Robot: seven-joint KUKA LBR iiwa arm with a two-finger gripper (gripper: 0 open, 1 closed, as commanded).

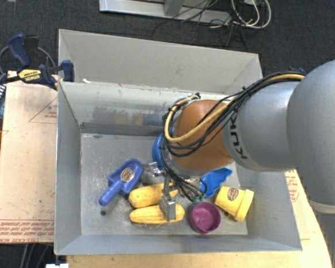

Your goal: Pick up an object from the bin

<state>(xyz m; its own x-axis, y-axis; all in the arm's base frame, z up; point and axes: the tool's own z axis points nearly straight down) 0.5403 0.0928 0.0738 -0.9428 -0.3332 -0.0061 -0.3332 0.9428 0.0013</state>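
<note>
My gripper reaches down below the orange cover at the bin's front middle. One metal finger rests against the two yellow corn-like pieces: the upper yellow piece and the lower yellow piece. Whether either sits between the fingers I cannot tell. A purple cup stands just to the right of the gripper. To the left lies a blue tool-shaped toy with a yellow badge.
A yellow cup lies on its side at the right, next to a blue flat thing partly under the arm's cover. More blue shows behind the cover. The bin's back half and left floor hold nothing.
</note>
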